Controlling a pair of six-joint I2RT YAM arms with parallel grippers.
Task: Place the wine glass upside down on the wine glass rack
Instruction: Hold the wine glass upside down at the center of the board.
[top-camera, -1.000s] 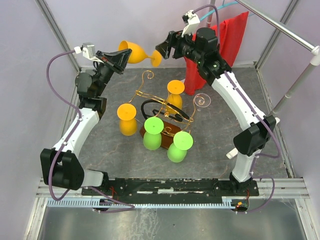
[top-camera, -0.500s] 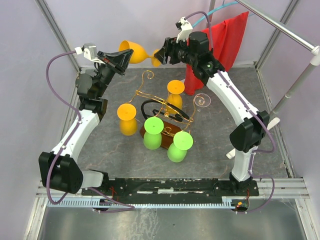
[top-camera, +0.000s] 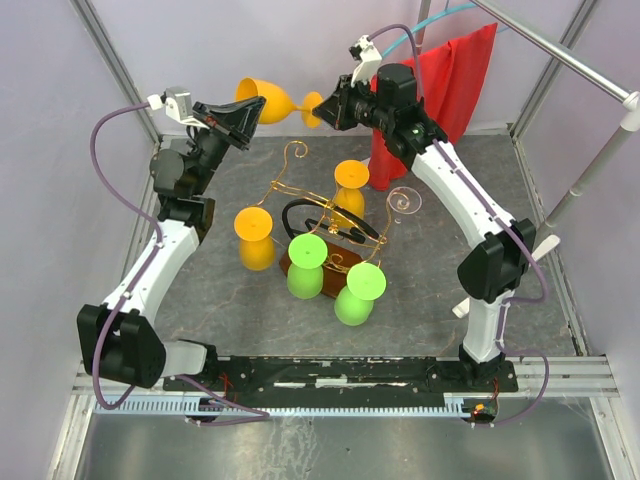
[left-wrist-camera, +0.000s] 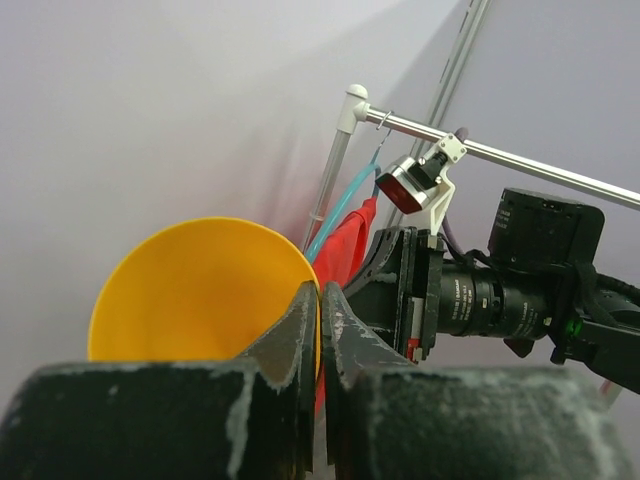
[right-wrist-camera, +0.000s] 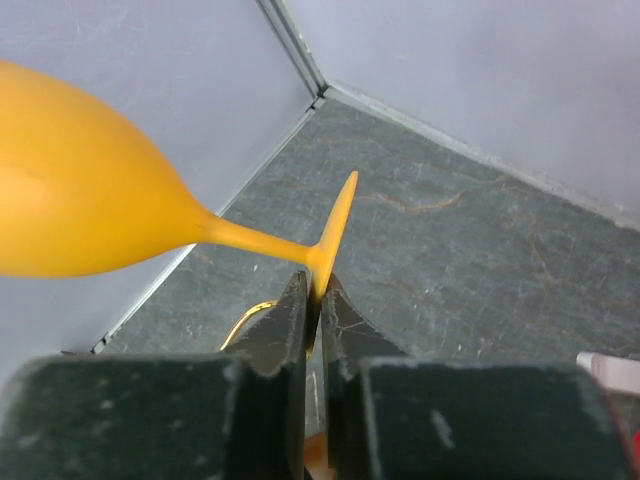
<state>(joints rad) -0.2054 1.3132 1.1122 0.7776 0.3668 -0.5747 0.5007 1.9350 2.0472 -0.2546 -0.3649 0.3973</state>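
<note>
Shows handover stage of wine glass (top-camera: 267, 100): held horizontal in mid-air at far side of counter (top-camera: 215, 300), high above and behind wine glass rack (top-camera: 340, 232), touching neither. Not yet inverted, not yet on rack.

L tool (top-camera: 243, 108): narrow, pinched on bowl rim. Cf. L wrist view, w/ fingertips nearly together on rim wall of glass (left-wrist-camera: 200, 290).

R tool (top-camera: 326, 104): narrow, nipped onto edge of foot disc. Cf. R wrist view, w/ tool (right-wrist-camera: 315, 285) almost shut on lower edge of foot (right-wrist-camera: 335, 225), stem and bowl running off to the left.

Change vs. approx. 1 s ago: R tool then gaping wide just beside foot, not gripping; since moved in and clamped. L grip and glass pose much as before.

Meaning for task: gripped at both ends now, so prob. the transfer point. Next likely needs L tool to let go of bowl, then R arm to turn foot up, bowl down, and carry to a wire arm. Curled arm end (top-camera: 404, 200) on rack's far side looks free.

Around rack: two orange (top-camera: 255, 240), two green (top-camera: 305, 265) and one clear glass, foot up; hung or standing, cannot tell from above.

Risk: thin edge-only pinch on foot; could pivot once L lets go.
</note>
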